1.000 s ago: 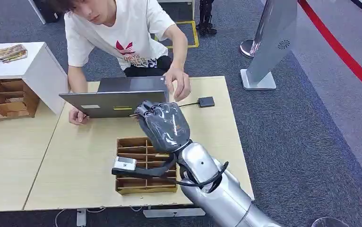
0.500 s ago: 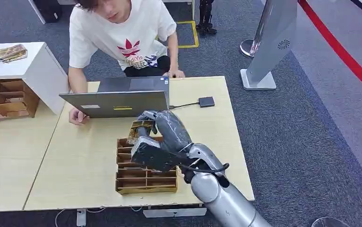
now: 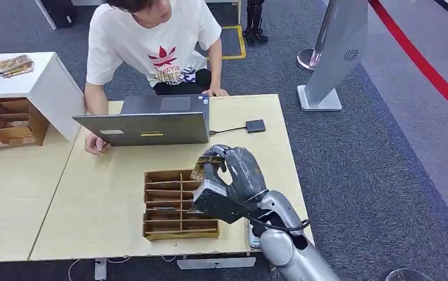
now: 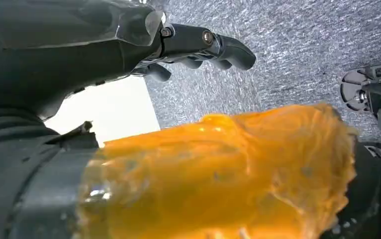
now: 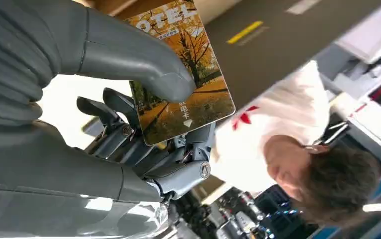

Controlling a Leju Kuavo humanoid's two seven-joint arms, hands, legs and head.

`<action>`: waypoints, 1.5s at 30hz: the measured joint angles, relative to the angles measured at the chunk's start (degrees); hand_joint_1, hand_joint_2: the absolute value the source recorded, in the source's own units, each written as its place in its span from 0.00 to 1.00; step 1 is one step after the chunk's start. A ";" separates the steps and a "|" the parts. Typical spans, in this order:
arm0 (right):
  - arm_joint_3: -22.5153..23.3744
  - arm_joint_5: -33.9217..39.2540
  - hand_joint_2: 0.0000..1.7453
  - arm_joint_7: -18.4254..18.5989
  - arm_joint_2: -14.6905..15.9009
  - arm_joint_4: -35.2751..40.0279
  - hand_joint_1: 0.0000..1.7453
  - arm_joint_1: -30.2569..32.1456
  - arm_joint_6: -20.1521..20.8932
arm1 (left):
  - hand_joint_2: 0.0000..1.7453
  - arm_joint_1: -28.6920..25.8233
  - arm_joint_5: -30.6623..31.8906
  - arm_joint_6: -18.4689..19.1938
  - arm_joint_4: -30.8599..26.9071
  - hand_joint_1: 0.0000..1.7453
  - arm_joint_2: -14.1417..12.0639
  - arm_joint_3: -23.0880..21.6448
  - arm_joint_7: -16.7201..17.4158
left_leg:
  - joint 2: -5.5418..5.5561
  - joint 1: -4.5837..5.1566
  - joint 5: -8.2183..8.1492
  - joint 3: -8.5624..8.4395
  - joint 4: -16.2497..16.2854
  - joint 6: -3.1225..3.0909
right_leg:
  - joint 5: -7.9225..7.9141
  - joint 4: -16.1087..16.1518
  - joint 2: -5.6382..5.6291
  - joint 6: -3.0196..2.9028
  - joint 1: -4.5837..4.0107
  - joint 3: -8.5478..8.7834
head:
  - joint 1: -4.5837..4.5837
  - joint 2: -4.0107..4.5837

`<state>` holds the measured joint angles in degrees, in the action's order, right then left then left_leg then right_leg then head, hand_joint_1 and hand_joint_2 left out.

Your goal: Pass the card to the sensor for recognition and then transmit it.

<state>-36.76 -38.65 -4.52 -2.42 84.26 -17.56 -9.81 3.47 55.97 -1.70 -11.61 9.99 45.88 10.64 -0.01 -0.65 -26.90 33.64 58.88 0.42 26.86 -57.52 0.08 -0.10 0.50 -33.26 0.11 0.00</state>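
Observation:
My right hand (image 3: 236, 170) hovers over the right half of the light wooden table (image 3: 93, 205), just right of the wooden slotted card box (image 3: 163, 206). It pinches a hotel card (image 3: 205, 164) printed with autumn trees. In the right wrist view the thumb (image 5: 129, 55) presses on the card (image 5: 183, 94) with dark fingers (image 5: 124, 129) behind it. The small black sensor (image 3: 255, 126) lies on the table beyond the hand, wired to the laptop (image 3: 151, 120). My left hand (image 4: 198, 45) hangs above grey carpet, fingers extended, holding nothing.
A person (image 3: 151, 47) in a white T-shirt sits behind the laptop, one hand on the table at its left. A white cabinet (image 3: 46, 88) with another wooden organiser (image 3: 8, 120) stands at far left. A grey kiosk stand (image 3: 333, 58) is on the carpet at right.
My right hand has lowered the card from over the box and carried it right, away from the laptop. The person drew a hand back from the laptop's edge.

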 joint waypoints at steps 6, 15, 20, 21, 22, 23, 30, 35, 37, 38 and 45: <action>0.57 -3.58 1.00 0.98 4.78 2.68 1.00 4.46 -0.20 | 0.00 -0.30 -1.18 -0.37 0.00 0.00 0.00 1.09 -0.15 | 0.00 0.00 -0.01 0.01 0.00 -0.01 | 0.01 0.00 0.00 0.01 0.00 0.00 | 0.00 0.00; 1.68 -7.67 1.00 3.58 12.04 4.37 1.00 8.93 2.04 | 0.00 -0.40 -2.16 -0.63 0.00 0.00 0.00 2.91 -0.15 | 0.00 0.00 -0.01 0.02 0.00 -0.01 | 0.01 0.01 0.01 0.01 0.00 0.00 | 0.00 0.00; 1.84 -8.70 1.00 4.26 15.77 4.22 1.00 9.86 4.68 | 0.00 -0.41 -2.23 -0.68 0.00 0.00 0.00 2.95 -0.15 | 0.00 0.00 -0.01 0.03 0.00 -0.01 | 0.01 0.01 0.01 0.01 0.00 0.00 | 0.00 0.00; 1.84 -8.72 1.00 4.26 16.19 4.08 1.00 9.89 4.92 | 0.00 -0.41 -2.23 -0.68 0.00 0.00 0.00 2.95 -0.15 | 0.00 0.00 -0.01 0.02 0.00 -0.01 | 0.01 0.01 0.00 0.01 0.00 0.00 | 0.00 0.00; 1.84 -8.74 1.00 4.26 16.63 3.93 1.00 9.92 5.25 | 0.00 -0.40 -2.23 -0.68 0.00 0.00 0.00 2.95 -0.15 | 0.00 0.00 -0.01 0.02 0.00 -0.01 | 0.01 0.01 0.00 0.01 0.00 0.00 | 0.02 0.00; 1.84 -8.74 1.00 4.26 17.02 3.80 1.00 9.93 5.53 | 0.00 -0.40 -2.23 -0.68 0.00 0.00 0.00 2.95 -0.15 | 0.00 0.00 -0.01 0.02 0.00 -0.01 | 0.01 0.01 0.00 0.01 0.00 0.00 | 0.00 0.00; 1.64 -7.45 1.00 4.48 18.12 1.58 1.00 9.39 7.85 | 0.00 -0.39 -1.95 -0.68 0.00 0.00 0.00 2.95 0.00 | 0.00 0.00 -0.01 0.02 -0.01 -0.01 | 0.01 0.00 0.00 0.01 0.00 0.00 | 0.00 0.00; 1.40 -5.17 1.00 4.41 18.12 -1.73 1.00 8.55 9.05 | 0.00 -0.39 -1.42 -0.68 0.00 0.00 0.00 2.95 0.11 | 0.00 0.00 -0.01 0.03 -0.01 -0.01 | 0.01 0.00 0.01 0.01 0.00 0.01 | 0.02 0.00; 1.29 -4.39 1.00 4.44 18.09 -3.04 1.00 8.31 9.36 | 0.00 -0.38 -1.20 -0.68 0.00 0.00 0.00 2.95 0.20 | 0.00 0.00 -0.01 0.04 -0.01 -0.01 | 0.01 0.00 0.01 0.01 0.00 0.01 | 0.00 0.00; 1.27 -3.95 1.00 4.44 18.03 -3.89 1.00 8.17 9.35 | 0.00 -0.37 -1.11 -0.68 0.00 0.00 0.00 2.95 0.20 | 0.00 0.00 -0.01 0.04 -0.01 -0.01 | 0.01 0.00 0.01 0.01 0.00 0.01 | 0.02 0.00; 1.22 -3.36 1.00 4.79 16.17 -9.62 1.00 6.93 8.37 | 0.00 -0.36 -0.72 -0.68 0.00 0.00 0.00 2.95 0.55 | 0.00 0.00 -0.01 0.02 -0.02 -0.01 | 0.01 0.00 0.01 0.01 0.00 0.01 | 0.00 0.00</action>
<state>-35.54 -42.01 0.26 13.75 74.64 -10.63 -1.44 3.11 55.25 -2.38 -11.61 9.99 48.83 11.19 -0.02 -0.65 -26.91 33.66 58.86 0.41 26.87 -57.51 0.08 -0.09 0.50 -33.25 0.11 0.00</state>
